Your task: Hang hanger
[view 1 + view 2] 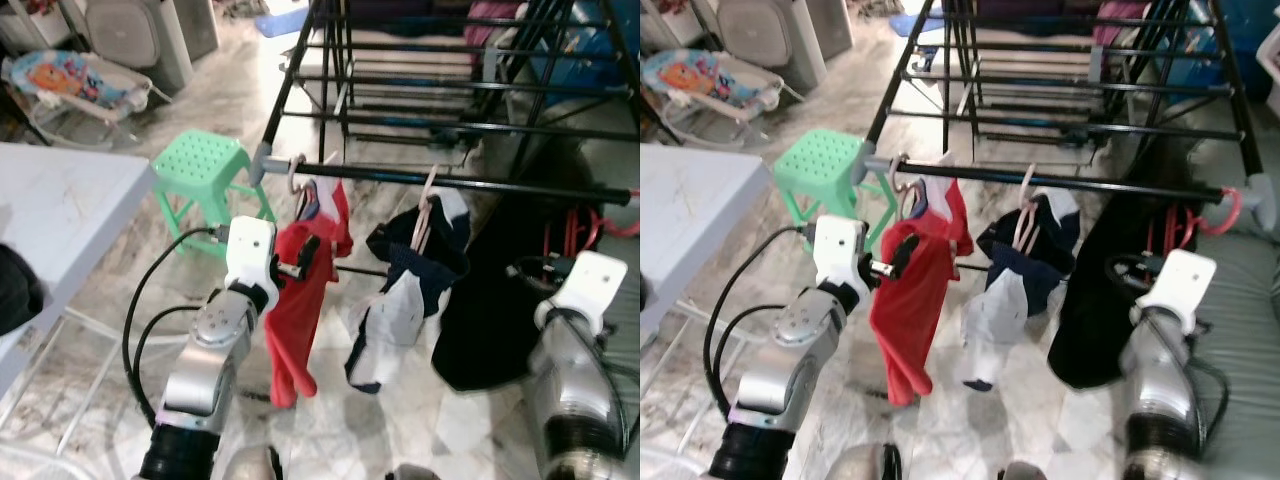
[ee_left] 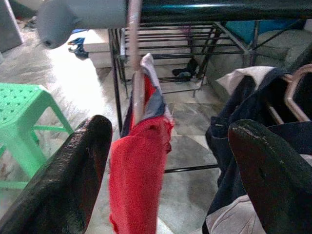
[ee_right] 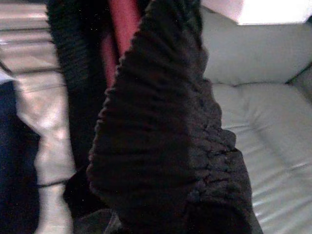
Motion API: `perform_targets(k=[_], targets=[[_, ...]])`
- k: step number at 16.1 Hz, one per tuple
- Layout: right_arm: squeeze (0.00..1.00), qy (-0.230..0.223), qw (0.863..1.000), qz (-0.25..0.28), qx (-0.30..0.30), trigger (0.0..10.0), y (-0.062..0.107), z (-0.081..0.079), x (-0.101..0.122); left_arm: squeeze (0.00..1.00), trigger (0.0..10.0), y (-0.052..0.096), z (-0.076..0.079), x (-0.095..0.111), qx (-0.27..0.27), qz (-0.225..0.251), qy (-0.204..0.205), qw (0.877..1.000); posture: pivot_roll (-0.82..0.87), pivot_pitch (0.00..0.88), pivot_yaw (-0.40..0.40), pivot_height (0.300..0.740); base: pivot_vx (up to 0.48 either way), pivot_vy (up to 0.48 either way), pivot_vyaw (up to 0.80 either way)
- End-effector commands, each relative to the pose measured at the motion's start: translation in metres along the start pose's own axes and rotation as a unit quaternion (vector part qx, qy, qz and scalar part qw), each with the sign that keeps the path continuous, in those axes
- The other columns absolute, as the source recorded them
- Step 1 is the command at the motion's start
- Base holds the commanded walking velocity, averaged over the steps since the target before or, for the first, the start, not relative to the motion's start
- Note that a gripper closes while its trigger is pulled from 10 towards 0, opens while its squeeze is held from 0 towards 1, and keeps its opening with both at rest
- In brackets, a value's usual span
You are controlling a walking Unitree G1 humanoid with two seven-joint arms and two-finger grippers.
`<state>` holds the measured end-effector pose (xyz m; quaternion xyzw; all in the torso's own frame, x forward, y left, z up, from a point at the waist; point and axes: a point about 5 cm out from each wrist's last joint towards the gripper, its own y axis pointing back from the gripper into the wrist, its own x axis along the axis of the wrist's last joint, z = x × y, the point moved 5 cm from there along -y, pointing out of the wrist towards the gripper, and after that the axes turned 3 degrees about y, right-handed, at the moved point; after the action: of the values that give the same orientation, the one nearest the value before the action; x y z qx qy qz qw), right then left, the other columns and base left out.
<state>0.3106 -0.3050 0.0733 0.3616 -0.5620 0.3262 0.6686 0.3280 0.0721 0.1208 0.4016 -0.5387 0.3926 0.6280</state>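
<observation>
A pale hanger point(image 1: 295, 175) carrying a red garment point(image 1: 298, 300) is hooked on the black rail point(image 1: 500, 186) of the drying rack. My left gripper point(image 1: 302, 260) is open at the garment's upper part. In the left wrist view its fingers point(image 2: 83, 165) stand wide apart on either side of the red garment point(image 2: 139, 165), and the hanger's neck point(image 2: 135, 58) rises to the rail. A second hanger point(image 1: 428, 195) with navy and white clothes point(image 1: 405, 275) hangs further right. My right gripper point(image 1: 532, 268) is against a black garment point(image 1: 490, 310), whose dark ribbed cloth point(image 3: 161, 126) is seen close up.
A green plastic stool point(image 1: 200, 165) stands left of the rack. The white table point(image 1: 55, 205) is at my left and a baby bouncer point(image 1: 70, 80) behind it. A grey sofa point(image 1: 1245, 300) lies to the right. A red hanger carries the black garment.
</observation>
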Motion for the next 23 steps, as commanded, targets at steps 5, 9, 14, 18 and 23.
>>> perform_targets(k=[5, 9, 14, 18, 23], targets=[[0.0, 0.063, 0.995, 0.038, 0.066, 10.0, 0.048, -0.022, 0.008, 0.0, 10.0, -0.005, -0.002, 0.001, 0.003, 0.005, -0.018, 1.0, -0.06, 0.051, 0.078, 0.74, -0.058, 0.0, 0.0], [0.0, 0.074, 0.995, 0.017, 0.071, 10.0, 0.06, -0.018, 0.001, 0.0, 10.0, -0.005, -0.001, -0.003, 0.002, 0.004, -0.015, 1.0, -0.07, 0.047, 0.072, 0.74, -0.287, 0.0, 0.0], [0.0, 0.081, 0.995, 0.0, 0.066, 10.0, 0.06, -0.016, -0.009, 0.0, 10.0, -0.011, -0.003, -0.014, -0.002, -0.004, -0.021, 1.0, -0.09, 0.0, 0.08, 0.74, -0.272, 0.0, 0.0], [0.0, 0.113, 0.984, -0.004, 0.136, 10.0, 0.059, -0.034, -0.015, 0.0, 10.0, -0.021, -0.026, -0.011, 0.021, 0.003, -0.05, 0.999, -0.08, 0.0, 0.088, 0.74, -0.262, 0.0, 0.0], [0.0, 0.167, 0.974, -0.012, 0.152, 10.0, 0.054, -0.021, -0.034, 0.0, 10.0, 0.0, -0.055, -0.032, 0.05, -0.021, -0.071, 0.996, -0.06, 0.0, 0.091, 0.74, -0.202, 0.0, 0.0]])
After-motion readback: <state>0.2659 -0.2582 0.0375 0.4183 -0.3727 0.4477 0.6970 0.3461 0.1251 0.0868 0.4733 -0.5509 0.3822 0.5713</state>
